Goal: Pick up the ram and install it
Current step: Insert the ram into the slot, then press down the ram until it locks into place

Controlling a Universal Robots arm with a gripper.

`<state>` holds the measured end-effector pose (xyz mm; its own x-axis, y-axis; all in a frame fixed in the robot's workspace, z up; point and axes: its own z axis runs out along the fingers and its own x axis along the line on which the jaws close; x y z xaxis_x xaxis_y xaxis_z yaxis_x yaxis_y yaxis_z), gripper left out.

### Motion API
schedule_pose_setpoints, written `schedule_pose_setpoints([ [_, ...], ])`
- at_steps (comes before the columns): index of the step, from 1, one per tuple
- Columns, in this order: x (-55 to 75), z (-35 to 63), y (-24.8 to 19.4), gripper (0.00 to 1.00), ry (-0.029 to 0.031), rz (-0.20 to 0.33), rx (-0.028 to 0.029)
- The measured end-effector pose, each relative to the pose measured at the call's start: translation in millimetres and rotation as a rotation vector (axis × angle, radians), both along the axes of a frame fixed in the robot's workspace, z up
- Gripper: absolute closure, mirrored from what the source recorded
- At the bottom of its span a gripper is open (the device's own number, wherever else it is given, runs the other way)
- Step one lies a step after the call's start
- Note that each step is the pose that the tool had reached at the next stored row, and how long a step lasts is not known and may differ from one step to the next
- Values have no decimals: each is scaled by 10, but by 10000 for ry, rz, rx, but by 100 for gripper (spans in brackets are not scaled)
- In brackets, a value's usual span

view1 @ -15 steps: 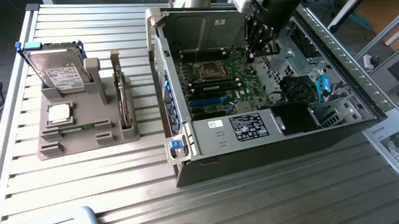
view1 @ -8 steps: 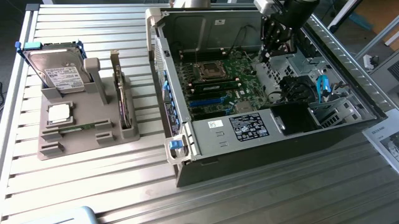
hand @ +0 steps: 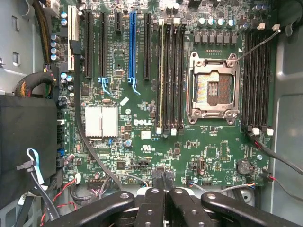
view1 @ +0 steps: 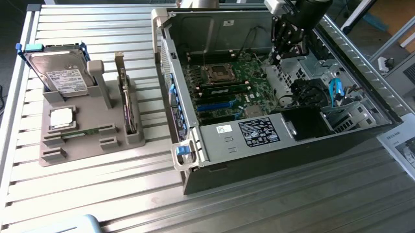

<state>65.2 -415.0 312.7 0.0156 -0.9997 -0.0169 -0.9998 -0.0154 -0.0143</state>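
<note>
My gripper (hand: 165,189) is shut tight, black fingers pressed together with nothing between them, hanging over the open computer case (view1: 194,145) and looking straight down on the motherboard (hand: 142,142).

A ram stick (hand: 163,71) sits seated in one of the slots just beside the CPU socket (hand: 211,88): a thin green edge with a pale strip along it, flanked by empty black slots with white end clips. In the exterior view the same stick (view1: 224,90) reads as a green bar lying across the board just below the socket. Judgement: the install looks done, or nearly; I cannot tell whether the clips are latched.

On the grey plastic tray (view1: 77,145), at the exterior view's left, a second green stick (view1: 87,131) lies flat, beside the square silver chip (view1: 61,118) and the hard drive (view1: 61,77), which stands upright.

Textures: matte green board, blue and black ribbed slots, bare steel socket frame, slatted metal table (view1: 97,184).
</note>
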Motion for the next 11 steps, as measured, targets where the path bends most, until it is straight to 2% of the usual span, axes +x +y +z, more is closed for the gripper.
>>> schedule_pose_setpoints([
  [9, -9, -7, 0, 90, -1, -1, 0],
  [11, -97, -36, 1, 90, -1, -3, 1],
])
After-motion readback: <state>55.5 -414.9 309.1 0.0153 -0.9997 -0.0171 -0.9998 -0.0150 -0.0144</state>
